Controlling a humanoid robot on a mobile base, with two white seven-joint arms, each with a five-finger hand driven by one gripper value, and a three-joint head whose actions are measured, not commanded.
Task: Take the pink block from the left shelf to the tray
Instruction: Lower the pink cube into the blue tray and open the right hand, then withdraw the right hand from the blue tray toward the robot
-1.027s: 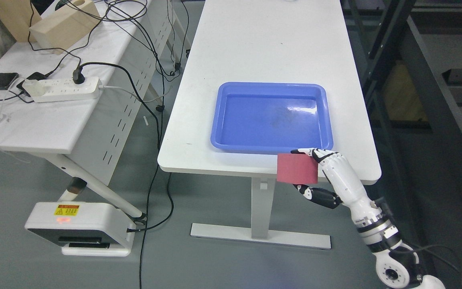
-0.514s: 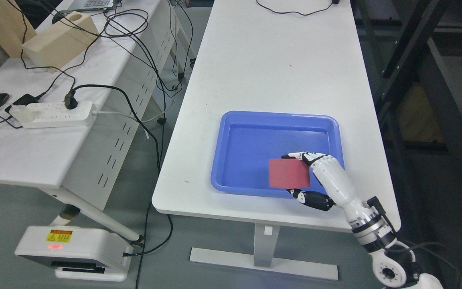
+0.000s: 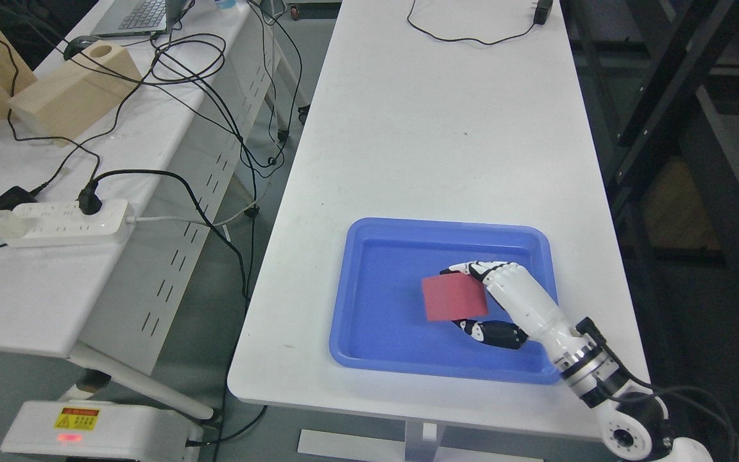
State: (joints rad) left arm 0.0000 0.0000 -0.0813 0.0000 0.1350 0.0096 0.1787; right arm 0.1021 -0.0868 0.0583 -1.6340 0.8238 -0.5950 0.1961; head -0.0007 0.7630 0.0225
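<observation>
My right hand (image 3: 469, 298) comes in from the lower right and is shut on a pink-red block (image 3: 453, 298). It holds the block over the middle of the blue tray (image 3: 369, 333), which lies on the near end of the white table (image 3: 433, 128). The fingers (image 3: 472, 267) hold the block's far side and the thumb its near side. I cannot tell whether the block touches the tray floor. The left arm is not in view.
A second white table (image 3: 36, 282) on the left carries a power strip (image 3: 55, 223), cables and a wooden block (image 3: 65, 96). A dark shelf frame (image 3: 664, 96) stands to the right. A black cable (image 3: 472, 35) lies at the table's far end.
The camera view has shifted, so the table sits lower in the picture. My right hand has carried the block from the table's near edge to over the tray's middle.
</observation>
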